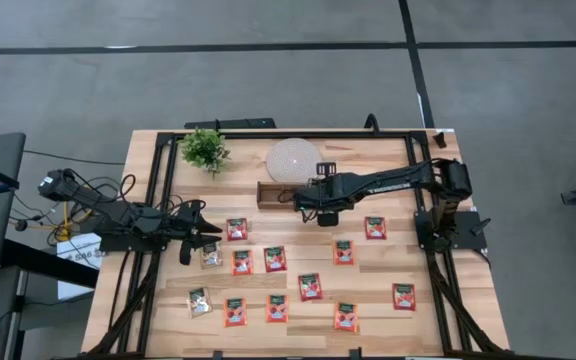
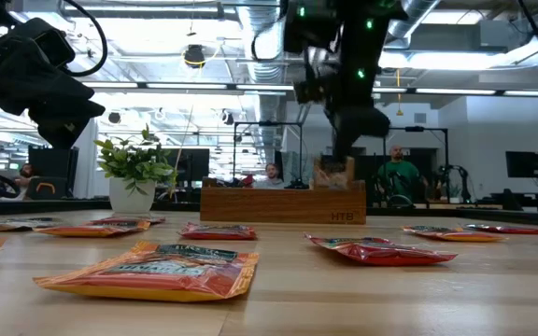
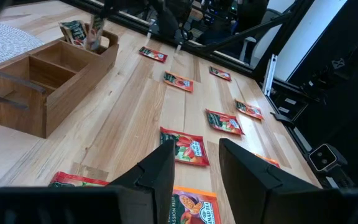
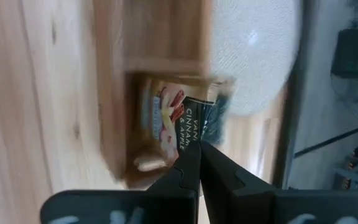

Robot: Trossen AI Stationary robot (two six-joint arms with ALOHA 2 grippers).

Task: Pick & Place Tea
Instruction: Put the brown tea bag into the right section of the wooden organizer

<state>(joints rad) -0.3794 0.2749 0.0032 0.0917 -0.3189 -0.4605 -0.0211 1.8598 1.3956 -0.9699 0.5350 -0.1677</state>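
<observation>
While the right gripper (image 4: pixel 199 149) stood clenched on a tea sachet (image 4: pixel 188 121), it hung tilted directly above the wooden tray (image 1: pixel 268 192)'s end compartment. The left gripper (image 1: pixel 193 232) waited released, loose sachets (image 1: pixel 275 259) at its three o'clock.

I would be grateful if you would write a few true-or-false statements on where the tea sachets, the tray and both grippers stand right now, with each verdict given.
1. The right gripper is shut on a tea sachet over the wooden tray. True.
2. The left gripper is shut on a sachet. False: its fingers stand apart over the table, holding nothing.
3. The round white disc lies beside the tray. True.
4. The potted plant stands inside the tray. False: it stands on the table, apart from the tray.
5. All sachets are already in the tray. False: many red-orange sachets lie spread on the table.
</observation>
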